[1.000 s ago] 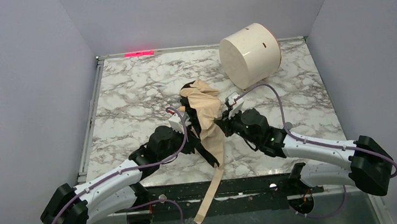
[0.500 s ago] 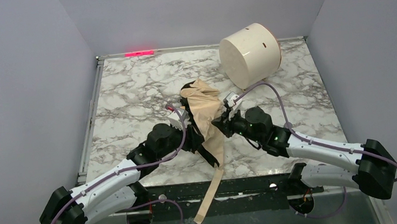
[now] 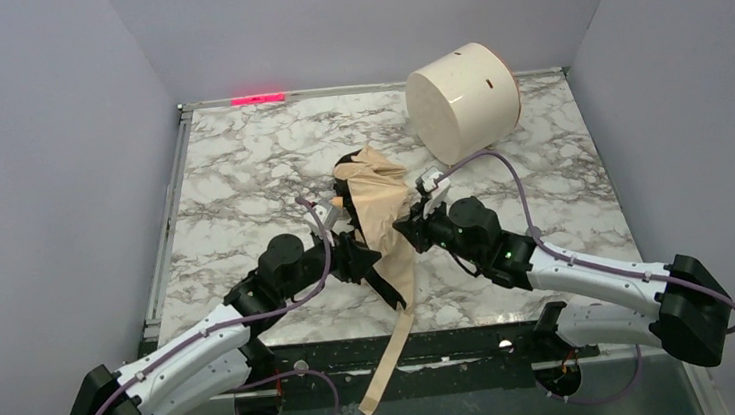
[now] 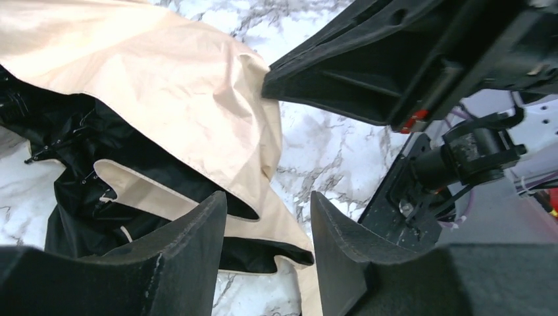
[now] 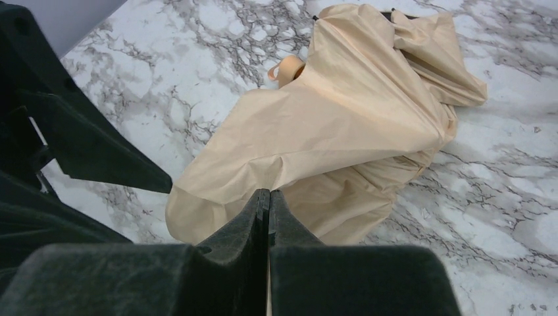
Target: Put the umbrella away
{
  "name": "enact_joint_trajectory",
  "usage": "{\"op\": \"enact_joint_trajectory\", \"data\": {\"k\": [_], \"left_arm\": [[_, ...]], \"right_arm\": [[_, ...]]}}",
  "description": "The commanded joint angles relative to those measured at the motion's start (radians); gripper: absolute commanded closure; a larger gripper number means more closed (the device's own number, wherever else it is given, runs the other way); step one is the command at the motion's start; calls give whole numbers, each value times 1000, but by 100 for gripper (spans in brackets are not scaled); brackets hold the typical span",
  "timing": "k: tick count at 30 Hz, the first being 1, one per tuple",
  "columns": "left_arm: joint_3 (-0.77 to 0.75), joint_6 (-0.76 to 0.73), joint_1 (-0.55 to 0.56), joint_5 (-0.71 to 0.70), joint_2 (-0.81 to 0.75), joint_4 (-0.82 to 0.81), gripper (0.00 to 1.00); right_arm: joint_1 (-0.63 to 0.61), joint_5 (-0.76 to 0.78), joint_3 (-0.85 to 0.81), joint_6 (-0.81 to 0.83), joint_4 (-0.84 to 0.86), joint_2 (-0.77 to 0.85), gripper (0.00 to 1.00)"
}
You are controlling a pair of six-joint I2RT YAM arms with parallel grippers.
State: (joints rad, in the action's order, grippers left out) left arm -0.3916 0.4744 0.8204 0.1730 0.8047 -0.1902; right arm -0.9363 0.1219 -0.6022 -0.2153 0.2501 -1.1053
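Observation:
The umbrella (image 3: 375,199) lies crumpled in the middle of the marble table, beige fabric over black ribs, with its long tan strap (image 3: 385,362) trailing over the near edge. My left gripper (image 3: 366,260) is open at the umbrella's left side. In the left wrist view (image 4: 268,220) the fabric (image 4: 164,85) and a black fold lie just beyond the fingertips, nothing held. My right gripper (image 3: 407,230) is shut at the umbrella's right edge. In the right wrist view (image 5: 268,195) the fabric (image 5: 355,112) bunches into its tips. The peach knob (image 5: 289,66) peeks out behind.
A white cylindrical drum (image 3: 462,99) lies tipped at the back right of the table (image 3: 240,168). Grey walls close in the left, right and back. A red light strip (image 3: 259,99) glows at the back edge. The two grippers sit close together across the umbrella.
My left gripper has opened, letting go of the umbrella, and the left arm has risen a little. The right gripper stays pinched at the fabric's edge, barely shifted.

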Motion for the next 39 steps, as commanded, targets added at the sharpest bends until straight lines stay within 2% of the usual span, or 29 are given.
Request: {"op": "enact_joint_trajectory", "data": {"k": [1,3,6,13,16,22,29,32,34,39], "left_arm": [[23,35,3,5,-84,-37,45],[28,66,3,-31,-93,-33,29],[22,134,3,-114,-63,3,20],[52,315,3,-107,32,-133,18],[59,329,3,-111,42,-187,24],[40,299,3,-126,57,-197,36],[44,307,2,-107,128,-225,39],[62,318,3,-103,144,-261,43],[66,320,3,-102,150,-284,49],[34,296,3,-107,163,-301,78]], "right_arm": [[-1,83,-33,-53,-37,-10,95],[-1,73,-29,-66,-33,-10,95],[-1,63,-25,-85,-24,-7,95],[-1,45,-25,-99,-22,-7,95],[-1,43,-21,-105,-20,-6,95],[-1,36,-18,-105,-21,-7,95],[-1,35,-16,-111,-20,-3,95],[-1,32,-13,-117,-21,1,95],[-1,29,-12,-122,-24,5,94],[-1,43,1,-140,-44,21,90]]}}
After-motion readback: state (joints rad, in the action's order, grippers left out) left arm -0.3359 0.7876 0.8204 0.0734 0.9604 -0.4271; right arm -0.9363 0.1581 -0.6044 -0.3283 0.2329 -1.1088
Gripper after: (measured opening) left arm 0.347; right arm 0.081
